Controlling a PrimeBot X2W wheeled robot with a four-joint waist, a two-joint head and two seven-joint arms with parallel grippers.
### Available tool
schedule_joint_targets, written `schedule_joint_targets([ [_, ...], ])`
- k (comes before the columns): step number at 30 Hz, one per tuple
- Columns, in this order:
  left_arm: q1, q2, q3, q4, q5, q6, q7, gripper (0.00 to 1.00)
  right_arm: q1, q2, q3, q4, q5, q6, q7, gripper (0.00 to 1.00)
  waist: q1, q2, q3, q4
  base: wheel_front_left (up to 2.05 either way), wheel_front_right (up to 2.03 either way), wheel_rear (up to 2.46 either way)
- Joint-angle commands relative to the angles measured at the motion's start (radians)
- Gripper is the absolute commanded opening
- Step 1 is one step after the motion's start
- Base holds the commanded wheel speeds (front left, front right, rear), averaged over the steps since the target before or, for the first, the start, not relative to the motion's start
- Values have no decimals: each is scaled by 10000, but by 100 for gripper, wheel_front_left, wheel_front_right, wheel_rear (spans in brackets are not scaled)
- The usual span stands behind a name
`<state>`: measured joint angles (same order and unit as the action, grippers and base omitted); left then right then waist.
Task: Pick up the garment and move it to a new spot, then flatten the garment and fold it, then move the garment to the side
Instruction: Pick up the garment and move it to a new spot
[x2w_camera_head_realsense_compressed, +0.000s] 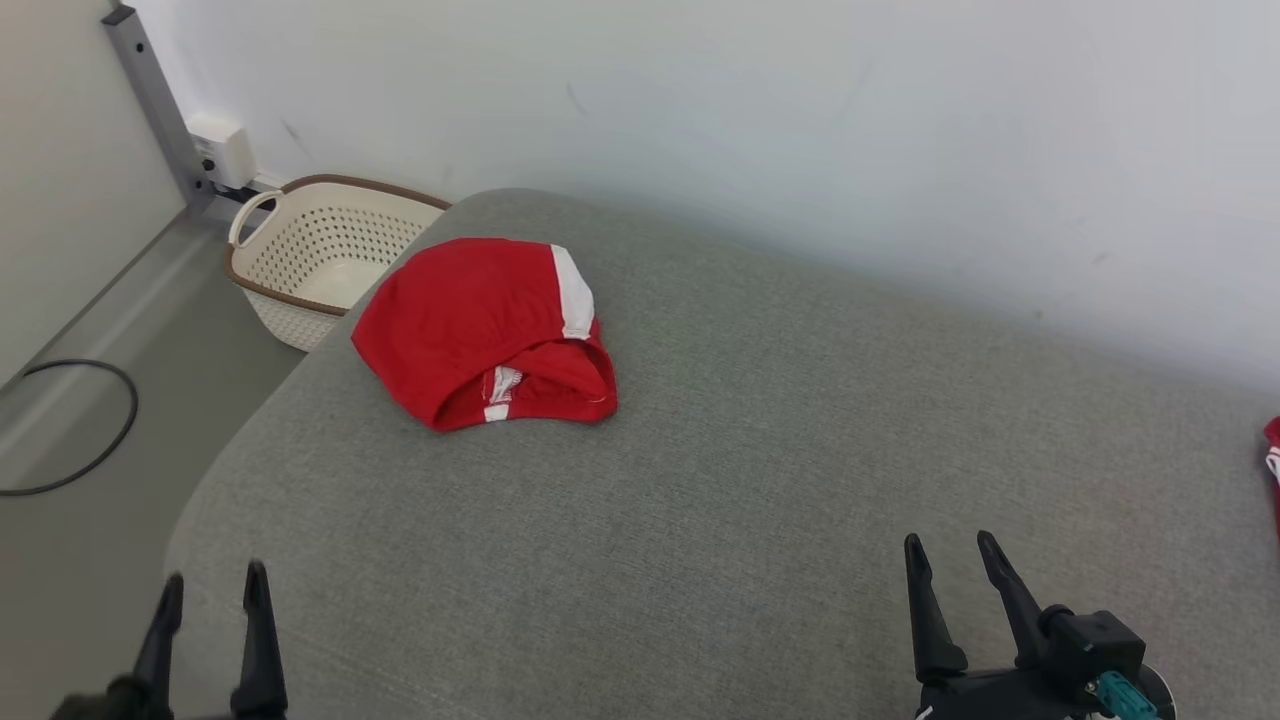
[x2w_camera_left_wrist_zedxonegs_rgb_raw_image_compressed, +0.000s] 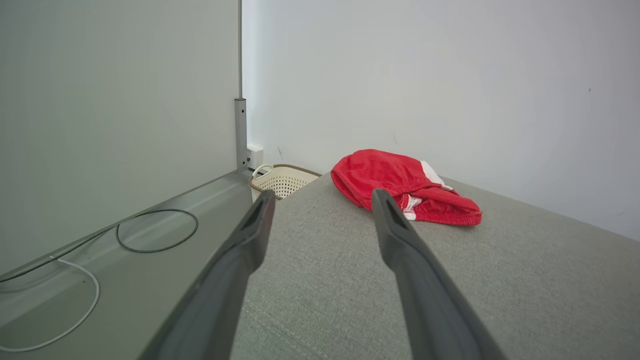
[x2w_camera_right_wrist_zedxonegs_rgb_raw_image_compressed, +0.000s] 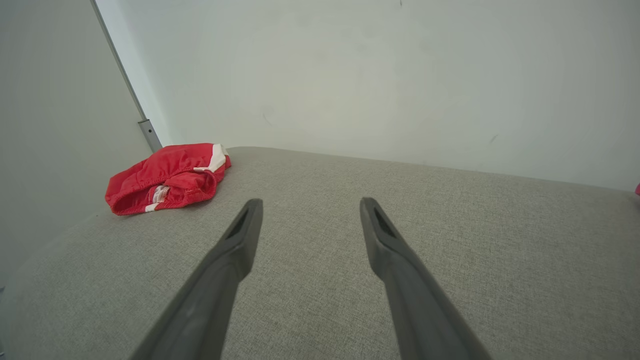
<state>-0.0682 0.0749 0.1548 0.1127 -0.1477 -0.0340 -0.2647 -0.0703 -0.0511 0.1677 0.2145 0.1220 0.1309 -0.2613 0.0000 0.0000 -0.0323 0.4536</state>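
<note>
When looking down from the head, can see the plain white wall (x2w_camera_head_realsense_compressed: 800, 120) behind everything. Below it, find the wide grey fabric-covered cushion (x2w_camera_head_realsense_compressed: 700, 480), rounded at its left corner. Left of the cushion and lower, see the smooth grey floor (x2w_camera_head_realsense_compressed: 180, 300). On that floor, against the wall and just beside the far left corner of the cushion, find the cream perforated plastic basket (x2w_camera_head_realsense_compressed: 320, 240) with brown rim and looped handle. On the cushion, near that same corner, see the red fabric garment with white bands (x2w_camera_head_realsense_compressed: 470, 320): lies crumpled in a low rounded heap, one white band on its right side, a folded opening turned toward the robot. At the lower left of the head view, find the left gripper (x2w_camera_head_realsense_compressed: 215, 575) with two long dark fingers, over the near left edge of the cushion, fingers spread apart, nothing between them. At the lower right, find the right gripper (x2w_camera_head_realsense_compressed: 948, 540), over the near part of the cushion, fingers likewise apart and holding nothing. Both well apart from the garment. On the floor, note the thin black cable (x2w_camera_head_realsense_compressed: 134, 405) curved in a loop. On the wall behind the basket, note the small white box (x2w_camera_head_realsense_compressed: 222, 148). At the right edge of the head view, see a small piece of another red fabric (x2w_camera_head_realsense_compressed: 1273, 470), cut by the frame.
</note>
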Motion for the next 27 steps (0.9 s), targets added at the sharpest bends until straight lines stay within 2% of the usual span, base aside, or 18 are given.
schedule_joint_targets([
  [1,-324,95,-19,-56,-51,-57,-5,100,-84,13,38,-19,-61,-3,-39,100,0,0,100,-168,0,0,0],
  [7,-2016,444,-235,242,-191,-356,-5,100,-452,-49,233,-77,-131,-3,-39,100,0,0,464,-808,0,0,0],
  [16,-4612,1267,-195,1232,-535,-633,90,100,-1211,-33,643,-227,-252,-4,-39,100,0,0,1326,-2340,0,0,0],
  [17,-4612,1267,-195,1232,-535,-633,90,100,-1211,-33,643,-227,-252,-4,-39,100,0,0,1326,-2340,0,0,0],
  [27,-6882,2593,142,2894,-1313,-857,811,100,-1755,0,920,-706,-155,-4,-39,100,0,0,2284,-3921,0,0,0],
])
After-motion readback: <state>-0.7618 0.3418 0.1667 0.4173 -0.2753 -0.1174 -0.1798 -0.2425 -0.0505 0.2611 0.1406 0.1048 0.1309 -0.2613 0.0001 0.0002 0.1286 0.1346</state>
